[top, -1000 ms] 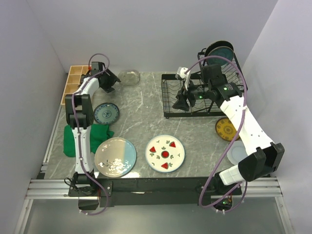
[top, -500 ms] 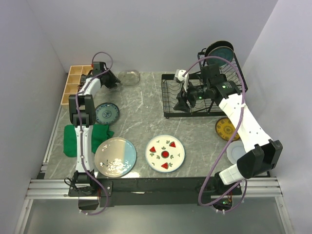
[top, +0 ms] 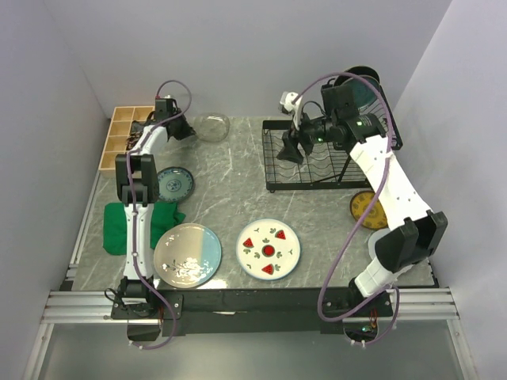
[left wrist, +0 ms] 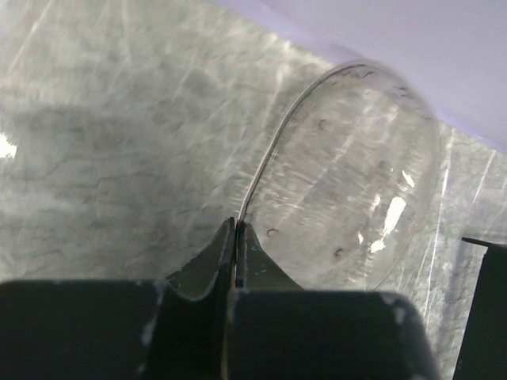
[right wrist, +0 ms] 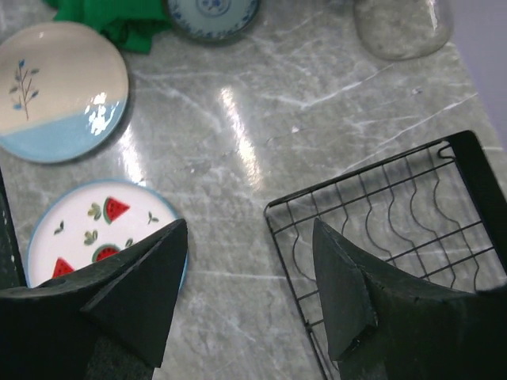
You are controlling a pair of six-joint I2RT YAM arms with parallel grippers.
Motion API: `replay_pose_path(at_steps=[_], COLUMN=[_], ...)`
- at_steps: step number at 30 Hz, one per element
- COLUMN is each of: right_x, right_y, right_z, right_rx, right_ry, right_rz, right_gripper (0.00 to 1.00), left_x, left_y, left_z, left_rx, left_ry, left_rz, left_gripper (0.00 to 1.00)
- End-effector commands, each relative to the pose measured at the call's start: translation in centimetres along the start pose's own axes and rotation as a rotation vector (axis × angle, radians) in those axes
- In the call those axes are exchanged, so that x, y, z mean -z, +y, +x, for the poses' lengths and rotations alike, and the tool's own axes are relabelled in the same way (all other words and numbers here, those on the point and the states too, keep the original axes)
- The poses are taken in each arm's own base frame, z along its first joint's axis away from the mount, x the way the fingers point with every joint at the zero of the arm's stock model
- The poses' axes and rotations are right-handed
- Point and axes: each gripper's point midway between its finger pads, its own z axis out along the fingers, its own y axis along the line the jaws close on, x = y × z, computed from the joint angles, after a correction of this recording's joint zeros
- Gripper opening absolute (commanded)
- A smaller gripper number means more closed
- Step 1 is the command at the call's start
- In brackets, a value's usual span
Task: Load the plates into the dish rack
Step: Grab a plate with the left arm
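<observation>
My left pincer (left wrist: 236, 234) is pinched tight on the near rim of the clear glass plate (left wrist: 348, 174), fingertips together with the thin edge running into them. That plate lies flat at the far edge of the tabletop (top: 230, 170), close to the back wall. My right pincer (right wrist: 249, 224) is spread wide and holds nothing. It hangs above the near-left corner of the dish rack (right wrist: 372, 170), one finger over the wire floor, the other over bare marble. The rack sits far right, with a dark plate (top: 360, 83) standing in its raised upper basket. Flat on the tabletop: the watermelon plate (top: 268, 248) front centre, the cream-and-blue plate (top: 187, 254) just left of it, a small blue patterned plate (top: 173, 184) further back on the left, and a yellow patterned plate (top: 366, 207) near the rack's front right, part hidden by my right arm. Green cloth (top: 119, 226) lies at the left edge and the wooden box (top: 123, 134) in the far-left corner.
</observation>
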Motion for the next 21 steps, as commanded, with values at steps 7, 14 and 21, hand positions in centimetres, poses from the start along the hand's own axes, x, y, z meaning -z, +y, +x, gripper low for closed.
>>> replay_pose_path(at_steps=[7,14,21], right_x=[0.9,0.1,-2.0], right_y=[-4.0,-6.5,-9.5], right_z=[-6.9,-11.6,-14.4], right_rx=[-0.110,-0.361,-0.657], right_ry=[-0.165,-0.358,-0.436], right_rz=[0.160,0.193,0.177], right_gripper=[1.00,1.00,1.00], left_x=[10.1,20.9,29.1], left_y=[-8.3,-14.6,-19.0], left_z=[-6.8,-3.5,-1.5], left_rx=[-0.177,-0.226,-0.089], left_ry=[-0.311,-0.354,-0.394], left_rz=[0.182,0.360,0.515], left_gripper=[0.01,0.01,0.01])
